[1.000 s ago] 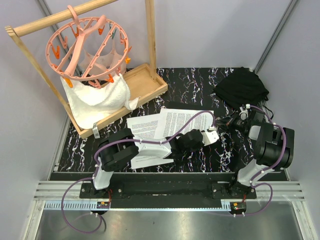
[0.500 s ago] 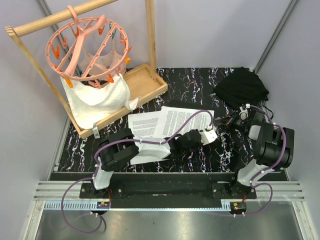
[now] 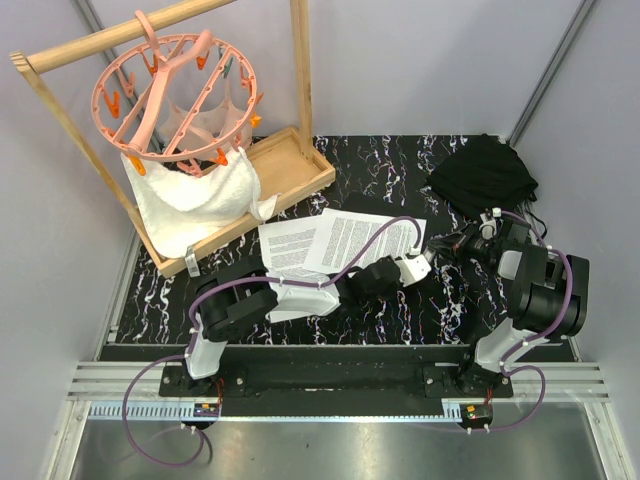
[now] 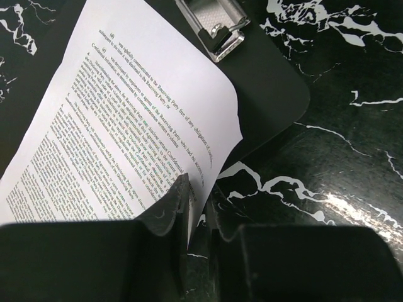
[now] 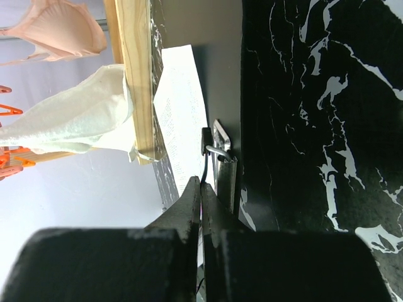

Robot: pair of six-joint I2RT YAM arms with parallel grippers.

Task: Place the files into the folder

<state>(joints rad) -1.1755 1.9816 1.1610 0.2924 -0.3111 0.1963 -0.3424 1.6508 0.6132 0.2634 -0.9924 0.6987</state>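
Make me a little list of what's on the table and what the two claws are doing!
Folder: flat black board with a silver clip at its edge
Files: white printed sheets, one lying on the folder beside the clip
Left claw: shut on a sheet's edge
Right claw: shut, tips close to the clip
Also there: black fabric bundle, white towel on a wooden rack

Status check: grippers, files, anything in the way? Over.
Left gripper shut on sheet edge. Right gripper shut at the clip. Sheet on folder, not under clip. Nothing blocking.
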